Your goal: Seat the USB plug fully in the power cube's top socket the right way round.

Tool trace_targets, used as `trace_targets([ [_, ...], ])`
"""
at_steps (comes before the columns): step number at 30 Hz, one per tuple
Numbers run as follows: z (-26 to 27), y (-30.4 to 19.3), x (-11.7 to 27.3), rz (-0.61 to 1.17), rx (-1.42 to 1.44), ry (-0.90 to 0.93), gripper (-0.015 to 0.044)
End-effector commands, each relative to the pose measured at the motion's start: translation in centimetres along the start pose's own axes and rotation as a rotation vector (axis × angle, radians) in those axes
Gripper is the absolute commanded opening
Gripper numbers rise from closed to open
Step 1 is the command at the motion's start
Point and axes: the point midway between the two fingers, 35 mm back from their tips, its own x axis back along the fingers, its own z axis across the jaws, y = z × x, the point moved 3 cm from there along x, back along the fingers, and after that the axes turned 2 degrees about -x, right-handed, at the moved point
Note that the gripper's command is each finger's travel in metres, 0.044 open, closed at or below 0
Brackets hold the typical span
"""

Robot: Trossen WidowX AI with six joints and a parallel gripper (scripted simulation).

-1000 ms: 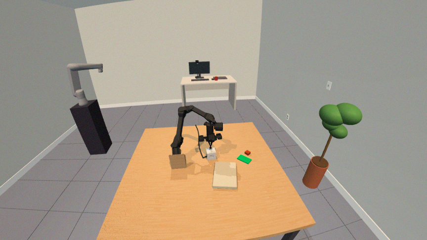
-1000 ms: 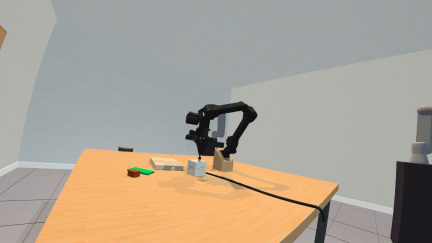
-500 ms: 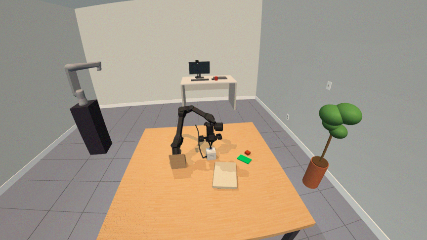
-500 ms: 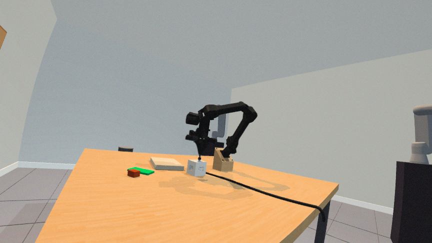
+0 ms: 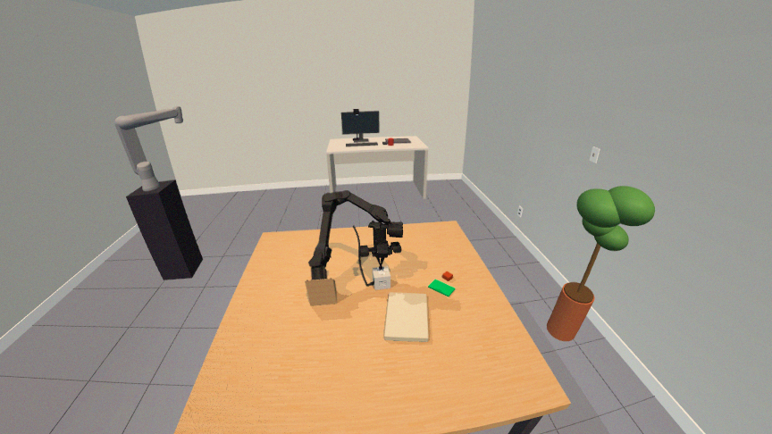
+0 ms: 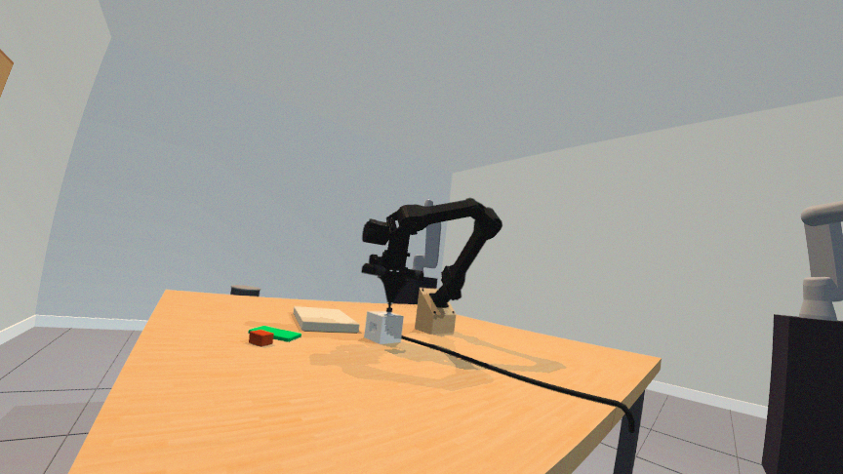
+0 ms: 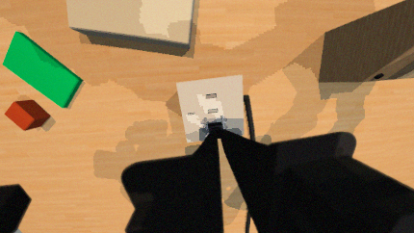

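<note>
Gripping the small dark USB plug [image 6: 388, 309] [image 7: 215, 127] between nearly closed fingertips, the gripper [image 5: 381, 266] [image 6: 388, 302] [image 7: 218, 134] points down over the power cube [image 5: 381, 279] [image 6: 380, 329] [image 7: 207, 91]. The plug stands upright at the cube's top face, near one edge; its lower end is hidden, so its depth and which way round it faces cannot be told. The cube is white and boxy, with slots showing on its top beside the plug. A black cable [image 5: 362, 264] [image 6: 518, 376] [image 7: 249, 116] runs from the cube's side across the wooden table [image 5: 302, 372] [image 6: 247, 401], and in the exterior view it drops over the edge. Near the cube lies a flat, cream slab [image 5: 406, 317] [image 6: 325, 319] [image 7: 132, 19], apart from it. Farther to one side, a green flat block [image 5: 441, 287] [image 6: 275, 333] [image 7: 42, 69] rests close to a little red block [image 5: 447, 275] [image 6: 260, 337] [image 7: 27, 115]. On the cube's other side stands the arm's brown base block [image 5: 322, 292] [image 6: 434, 321] [image 7: 356, 55].
</note>
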Motion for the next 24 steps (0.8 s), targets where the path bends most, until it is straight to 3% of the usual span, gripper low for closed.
trace_targets([
  [1, -0.06, -0.01, -0.15, 0.004, -0.004, -0.002, 0.0],
  [24, -0.06, -0.01, -0.43, 0.004, -0.004, -0.002, 0.0],
])
